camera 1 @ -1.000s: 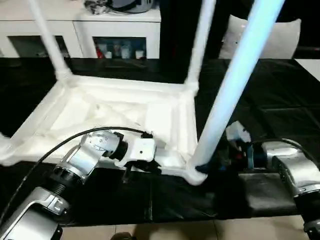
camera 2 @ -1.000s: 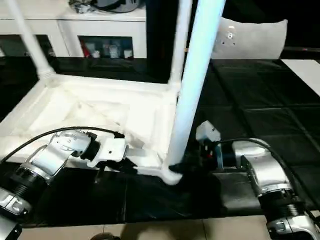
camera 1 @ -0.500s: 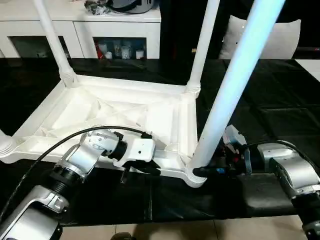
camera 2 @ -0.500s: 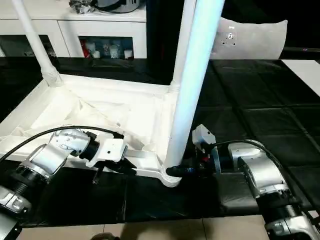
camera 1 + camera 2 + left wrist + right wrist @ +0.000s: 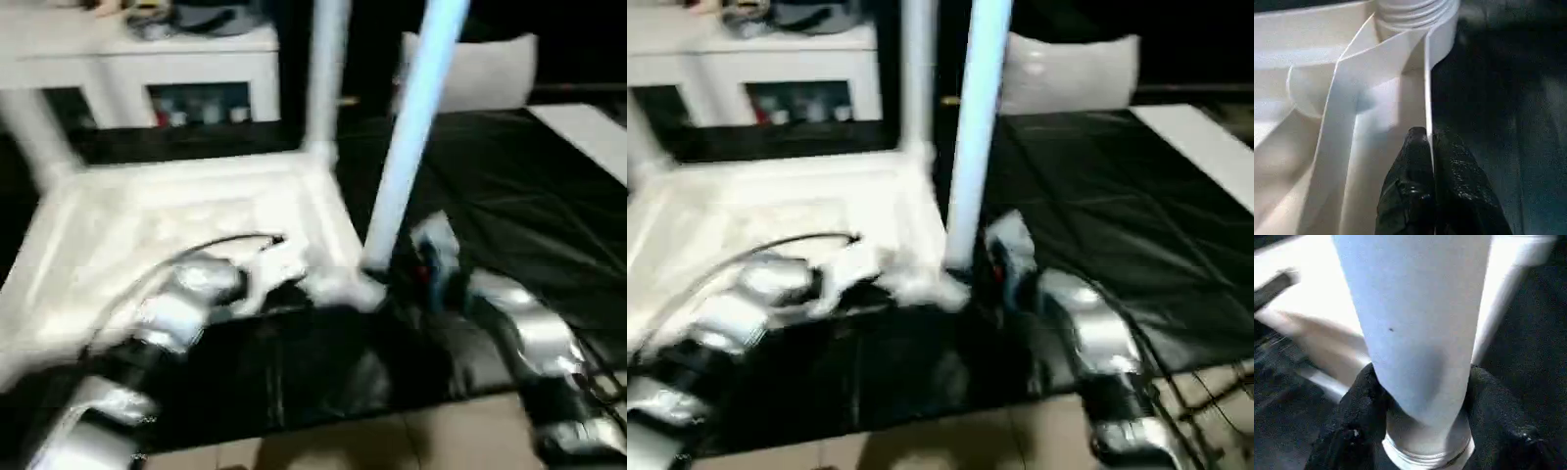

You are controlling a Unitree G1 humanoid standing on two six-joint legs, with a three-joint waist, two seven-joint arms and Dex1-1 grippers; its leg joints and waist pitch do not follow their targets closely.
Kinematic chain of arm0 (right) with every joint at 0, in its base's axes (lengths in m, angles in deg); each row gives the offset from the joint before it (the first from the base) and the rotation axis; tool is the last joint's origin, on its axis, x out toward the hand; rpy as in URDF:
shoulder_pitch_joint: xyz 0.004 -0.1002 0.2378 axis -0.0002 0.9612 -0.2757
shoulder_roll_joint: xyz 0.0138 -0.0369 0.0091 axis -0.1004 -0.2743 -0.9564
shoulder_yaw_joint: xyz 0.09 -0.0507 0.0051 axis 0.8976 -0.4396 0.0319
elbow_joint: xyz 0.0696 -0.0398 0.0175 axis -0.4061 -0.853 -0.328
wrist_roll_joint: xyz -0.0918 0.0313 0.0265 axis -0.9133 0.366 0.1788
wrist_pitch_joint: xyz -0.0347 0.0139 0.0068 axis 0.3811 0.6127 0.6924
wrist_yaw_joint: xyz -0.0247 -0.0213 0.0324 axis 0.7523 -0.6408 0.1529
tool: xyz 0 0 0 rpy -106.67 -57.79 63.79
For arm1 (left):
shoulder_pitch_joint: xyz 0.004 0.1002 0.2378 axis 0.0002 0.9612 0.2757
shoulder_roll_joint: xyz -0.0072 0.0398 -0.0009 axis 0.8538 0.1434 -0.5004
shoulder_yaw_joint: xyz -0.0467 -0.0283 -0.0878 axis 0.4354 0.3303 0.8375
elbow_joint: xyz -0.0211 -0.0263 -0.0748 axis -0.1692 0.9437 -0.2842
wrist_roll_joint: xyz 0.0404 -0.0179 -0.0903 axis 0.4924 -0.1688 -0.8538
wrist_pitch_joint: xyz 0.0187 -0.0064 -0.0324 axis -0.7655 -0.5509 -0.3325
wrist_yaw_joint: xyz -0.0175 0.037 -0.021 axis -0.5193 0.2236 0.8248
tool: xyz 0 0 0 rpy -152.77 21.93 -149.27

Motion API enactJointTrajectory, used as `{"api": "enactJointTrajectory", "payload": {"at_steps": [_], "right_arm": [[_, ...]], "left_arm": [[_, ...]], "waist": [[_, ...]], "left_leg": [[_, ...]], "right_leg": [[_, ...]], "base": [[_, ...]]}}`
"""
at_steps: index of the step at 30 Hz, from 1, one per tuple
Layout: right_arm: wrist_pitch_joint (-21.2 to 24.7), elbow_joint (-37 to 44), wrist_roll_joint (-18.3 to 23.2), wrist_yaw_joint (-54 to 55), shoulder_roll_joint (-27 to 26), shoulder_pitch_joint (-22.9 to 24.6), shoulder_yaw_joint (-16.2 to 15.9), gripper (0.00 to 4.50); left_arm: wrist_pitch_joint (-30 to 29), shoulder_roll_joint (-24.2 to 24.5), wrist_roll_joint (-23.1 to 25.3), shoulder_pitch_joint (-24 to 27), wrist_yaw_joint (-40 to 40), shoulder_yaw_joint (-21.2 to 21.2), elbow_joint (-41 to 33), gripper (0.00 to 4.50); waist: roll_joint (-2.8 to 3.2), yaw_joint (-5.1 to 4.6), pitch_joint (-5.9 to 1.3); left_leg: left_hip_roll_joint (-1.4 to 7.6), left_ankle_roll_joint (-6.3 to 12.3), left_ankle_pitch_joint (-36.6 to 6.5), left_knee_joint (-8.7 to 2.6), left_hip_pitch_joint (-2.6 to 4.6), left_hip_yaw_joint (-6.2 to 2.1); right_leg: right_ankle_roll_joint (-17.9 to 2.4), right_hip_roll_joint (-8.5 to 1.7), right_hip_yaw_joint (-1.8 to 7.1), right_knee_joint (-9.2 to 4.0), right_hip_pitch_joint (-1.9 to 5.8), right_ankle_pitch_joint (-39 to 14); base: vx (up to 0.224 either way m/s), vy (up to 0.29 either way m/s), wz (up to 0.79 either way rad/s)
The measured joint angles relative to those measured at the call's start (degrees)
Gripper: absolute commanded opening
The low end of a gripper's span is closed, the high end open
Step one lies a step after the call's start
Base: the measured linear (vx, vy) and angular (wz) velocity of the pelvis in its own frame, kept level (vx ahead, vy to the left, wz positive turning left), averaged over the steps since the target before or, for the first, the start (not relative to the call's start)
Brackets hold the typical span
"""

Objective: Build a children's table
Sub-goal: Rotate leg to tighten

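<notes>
While my left claw (image 5: 1431, 147) pinched the table's rim (image 5: 1428, 73), my right claw (image 5: 1420, 396) clamped the near leg (image 5: 1415, 318) at its base.

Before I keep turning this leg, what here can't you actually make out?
- Near leg: top cut off by the head views' upper edge.
- Its seating in the corner socket: hidden by the right gripper fingers in the right wrist view.
- Left gripper on the tabletop rim: motion-blurred in the head views.
</notes>
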Motion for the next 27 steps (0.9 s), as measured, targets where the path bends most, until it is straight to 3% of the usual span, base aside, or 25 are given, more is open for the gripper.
{"api": "enactJointTrajectory", "payload": {"at_steps": [4,5,8,12,18,27], "right_arm": [[-2.0,-5.95,-3.03,16.65,-7.79,-4.62,2.55,2.04],[-2.64,-6.39,-3.05,17.73,-8.23,-4.78,2.63,2.04],[-3.89,-6.95,-2.93,18.92,-9.39,-4.79,3.58,2.68],[-4.84,-7.13,-2.24,17.64,-9.21,-4.74,4.89,3.04],[-7.18,-5.94,-0.23,10.05,-5.74,-2.75,4.32,3.49],[-8.86,-0.89,3.74,-13.32,8.7,3.05,1.28,4.31]], "left_arm": [[-6.54,-5.7,1.06,-1.82,-9.4,1.66,1.44,0.0],[-6.6,-6.0,1.07,-1.83,-10.01,1.7,1.44,0.0],[-6.57,-6.17,1.16,-1.93,-10.64,1.72,1.43,0.0],[-5.52,-6.19,1.45,-1.93,-9.91,0.92,0.76,0.0],[-3.53,-4.91,1.37,-1.79,-8.92,-0.12,0.14,0.0],[5.03,2.01,-0.06,-1.05,-0.5,-1.93,0.22,0.0]], "waist": [[-0.08,-0.62,0.01],[-0.08,-0.51,0.01],[-0.08,-0.11,0.01],[-0.03,0.65,0.03],[0.09,1.55,0.11],[0.27,3.2,0.16]], "left_leg": [[0.0,0.0,0.0,0.0,-0.02,-0.01],[0.0,0.0,0.0,-0.06,-0.06,-0.01],[0.02,-0.01,0.0,-0.21,-0.1,-0.02],[0.02,-0.01,-0.01,-0.32,-0.18,-0.02],[0.03,-0.02,0.0,-0.46,-0.45,-0.01],[0.04,-0.01,0.0,-0.38,-0.46,-0.01]], "right_leg": [[-0.18,0.01,-0.01,0.08,-0.27,0.26],[-0.17,0.02,-0.01,0.08,-0.29,0.36],[-0.17,0.07,-0.01,0.08,-0.29,0.44],[-0.57,0.07,-0.01,0.09,-0.57,0.74],[-0.58,0.1,-0.03,0.1,-0.9,0.74],[-0.57,0.09,-0.04,0.08,-0.85,0.74]], "base": [[0.0,0.0,0.0],[0.0,0.0,0.0],[0.0,0.0,0.0],[0.0,0.0,0.0],[0.0,0.0,0.0],[0.0,0.0,0.0]]}}
